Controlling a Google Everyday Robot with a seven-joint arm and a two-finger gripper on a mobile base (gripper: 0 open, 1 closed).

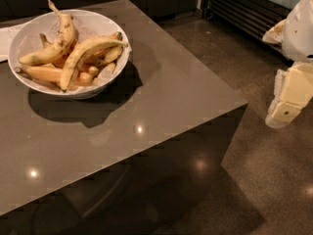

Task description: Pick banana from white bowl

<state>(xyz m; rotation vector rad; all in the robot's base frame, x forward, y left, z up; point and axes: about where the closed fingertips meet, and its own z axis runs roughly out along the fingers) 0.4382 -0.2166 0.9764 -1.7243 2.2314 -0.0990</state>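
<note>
The white bowl [29,31] stands on the far left of the dark grey counter [161,106]. The banana [87,52], long, arched and pale yellow with brownish streaks, lies on top of the pile, running from the bowl's front to its right rim. A brown-speckled banana with a thin stem [56,43] lies behind it, and shorter orange-toned bananas [46,73] lie underneath. My gripper [284,112] hangs at the far right, off the counter and over the floor, well away from the bowl.
A white sheet [5,38] lies under the bowl's left side at the frame edge. The counter's right corner [244,103] drops to a polished floor [264,180]. Dark cabinets and a slatted grille [244,13] line the back.
</note>
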